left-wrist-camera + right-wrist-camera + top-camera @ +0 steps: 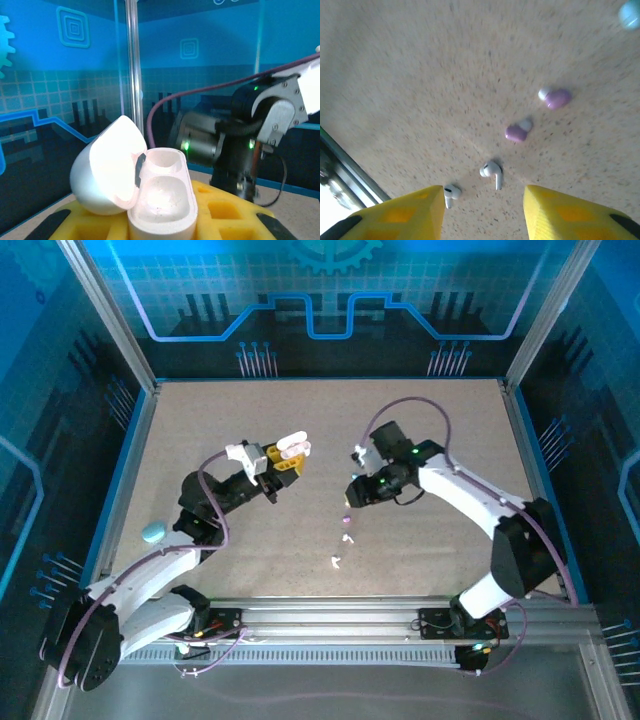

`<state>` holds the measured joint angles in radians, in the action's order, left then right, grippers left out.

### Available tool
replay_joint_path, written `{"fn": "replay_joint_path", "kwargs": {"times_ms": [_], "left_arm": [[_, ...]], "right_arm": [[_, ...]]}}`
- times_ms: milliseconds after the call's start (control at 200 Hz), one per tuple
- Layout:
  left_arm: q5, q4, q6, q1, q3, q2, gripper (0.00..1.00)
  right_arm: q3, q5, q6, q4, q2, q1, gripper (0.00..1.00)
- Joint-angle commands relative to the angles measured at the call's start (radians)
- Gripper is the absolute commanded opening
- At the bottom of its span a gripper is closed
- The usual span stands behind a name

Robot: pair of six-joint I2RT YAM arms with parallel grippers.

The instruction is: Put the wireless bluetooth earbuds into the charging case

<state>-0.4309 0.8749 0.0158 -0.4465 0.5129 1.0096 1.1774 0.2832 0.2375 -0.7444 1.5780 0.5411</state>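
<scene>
Nothing seated yet: white glossy clamshell charging case (161,200), lid open w/ both wells empty, is clamped in left gripper (279,462); right gripper (484,210) jaws apart above two white stemmed plastic earbuds (492,172) on speckled table (420,75) (purple pair (555,98) nr them); all insertions left

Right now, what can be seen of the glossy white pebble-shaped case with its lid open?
The glossy white plastic charging case is clamped between the left gripper's yellow fingers, held above the table. Its rounded lid hangs open on a dark hinge; both moulded wells look empty.
</scene>
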Motion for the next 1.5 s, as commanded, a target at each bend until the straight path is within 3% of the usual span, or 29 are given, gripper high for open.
{"fn": "replay_joint_path", "kwargs": {"times_ms": [0,450,1076,1496], "left_arm": [[0.041,-0.021,-0.05,-0.006,-0.009,-0.041,0.22],[0.034,-0.04,-0.061,-0.005,-0.001,-0.037,0.22],[0.044,-0.042,-0.066,-0.004,-0.006,-0.05,0.23],[0.05,-0.052,-0.071,-0.005,-0.011,-0.063,0.23]], "right_arm": [[0.006,-0.054,-0.037,-0.069,0.054,0.042,0.47],[0.016,-0.202,-0.036,-0.053,0.212,0.209,0.43],[0.077,-0.272,-0.054,-0.071,0.341,0.26,0.44],[0.081,-0.314,-0.03,-0.094,0.364,0.29,0.38]]}}
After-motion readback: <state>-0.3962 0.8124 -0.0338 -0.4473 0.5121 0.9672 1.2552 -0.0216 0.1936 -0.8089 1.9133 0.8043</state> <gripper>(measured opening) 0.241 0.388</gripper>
